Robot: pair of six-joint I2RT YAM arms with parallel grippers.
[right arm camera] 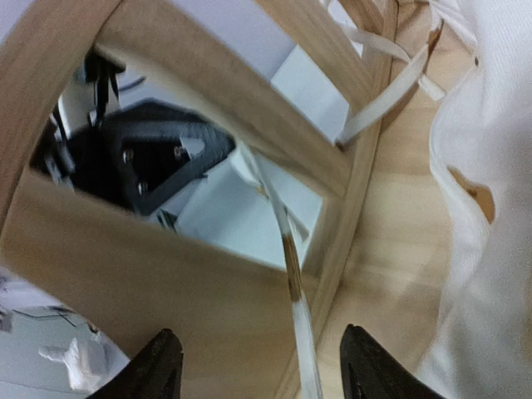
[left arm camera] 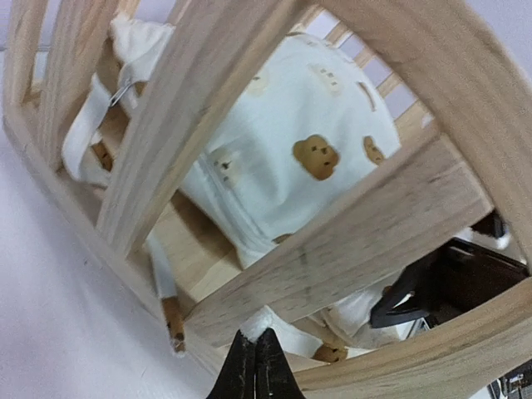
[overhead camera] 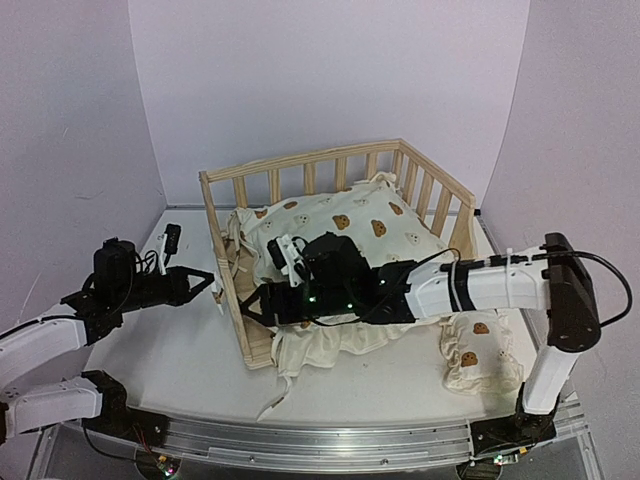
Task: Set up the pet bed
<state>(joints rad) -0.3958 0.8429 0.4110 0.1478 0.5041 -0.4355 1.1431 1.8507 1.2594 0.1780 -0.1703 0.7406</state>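
One table (overhead camera: 170,370): white and flat, under everything you see; pale lilac walls (overhead camera: 330,70) close it in behind and at both sides.
Count: one pet bed (overhead camera: 300,161), one bear-print cushion (overhead camera: 340,225), one small matching pillow (overhead camera: 478,352), two arms.
Pet bed: mid-table, with slatted rails left, back and right, and the open side facing your arm bases.
Cushion: inside the bed, its front edge spilling over the open side onto the table.
Pillow: on the table near the bed's front right corner, beside the right arm.
Left arm: stretched low from the left. Your left gripper (overhead camera: 210,282) sits just outside the left rail, tips pressed together. A white tie end is right at them, but you cannot tell whether it is pinched.
Right arm: forearm reaching leftward across the cushion's front. Your right gripper (right arm camera: 262,366) is inside the bed at the left rail, fingers spread, a cushion tie (right arm camera: 291,249) running between them.
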